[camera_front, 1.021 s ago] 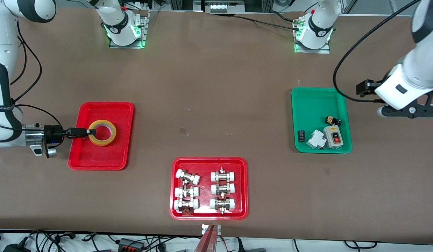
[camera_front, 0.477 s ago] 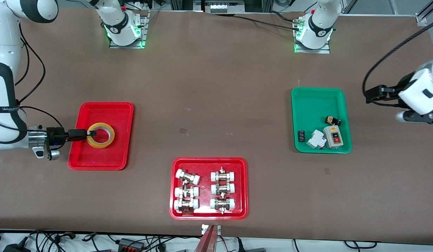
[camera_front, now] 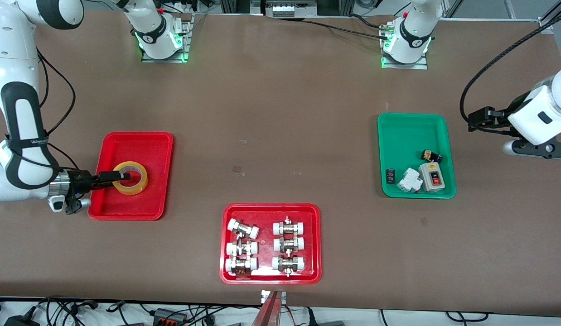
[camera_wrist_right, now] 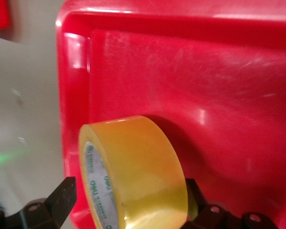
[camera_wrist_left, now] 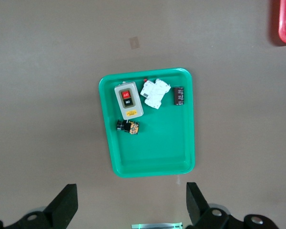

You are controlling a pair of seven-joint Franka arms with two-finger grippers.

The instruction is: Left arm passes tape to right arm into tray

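The tape, a translucent yellow ring with a pale core, lay in the tray near its middle. The right end effector straddled it, fingers spread wide. The left end effector hung wide open over bare counter beside the green tray.

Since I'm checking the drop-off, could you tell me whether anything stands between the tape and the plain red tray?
Nothing visible does: the tape already lies in the tray. The right gripper is open astride its wall. The left gripper waits open by the green tray.
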